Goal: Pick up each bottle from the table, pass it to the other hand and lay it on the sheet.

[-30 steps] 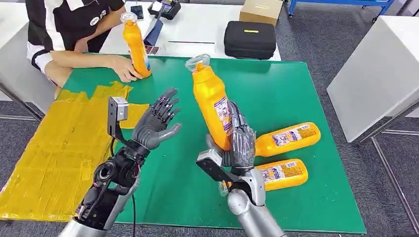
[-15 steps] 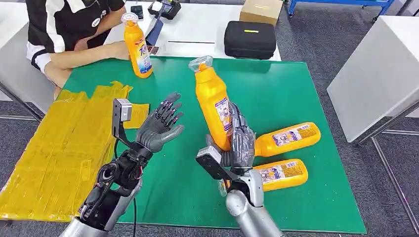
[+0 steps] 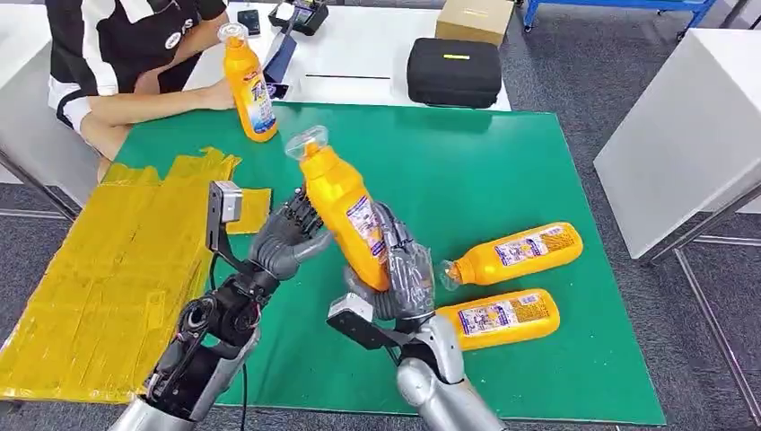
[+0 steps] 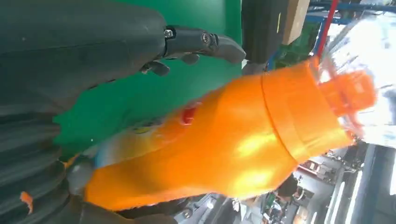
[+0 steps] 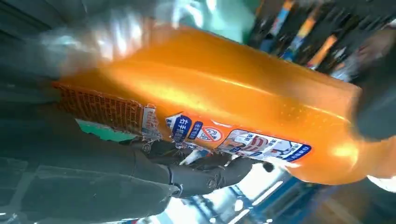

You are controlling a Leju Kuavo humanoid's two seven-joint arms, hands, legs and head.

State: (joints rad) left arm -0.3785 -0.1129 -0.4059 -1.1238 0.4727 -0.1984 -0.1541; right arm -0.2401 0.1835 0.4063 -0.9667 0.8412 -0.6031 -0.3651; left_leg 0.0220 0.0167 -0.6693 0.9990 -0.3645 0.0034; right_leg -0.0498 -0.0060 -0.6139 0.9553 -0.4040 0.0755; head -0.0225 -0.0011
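Note:
My right hand (image 3: 406,277) grips an orange bottle (image 3: 344,208) by its lower body and holds it above the green mat (image 3: 502,171), its clear cap tilted to the left. The bottle is just short of the palm of my left hand (image 3: 285,237), whose fingers (image 4: 205,41) stay spread and are not wrapped round it. In the left wrist view the bottle (image 4: 233,149) is in front of the open hand. In the right wrist view the bottle (image 5: 224,107) is held, with dark fingers (image 5: 187,175) along its label. The yellow sheet (image 3: 99,269) lies at the left.
Two more orange bottles (image 3: 516,253) (image 3: 504,316) lie on their sides on the mat's right part. A person's hand (image 3: 214,92) rests beside an upright bottle (image 3: 250,85) at the mat's far edge. A black case (image 3: 453,70) and a cardboard box (image 3: 473,18) sit on the white table behind.
My right hand has carried the bottle leftwards and brought it close to my left hand. The person has let go of the upright bottle at the back.

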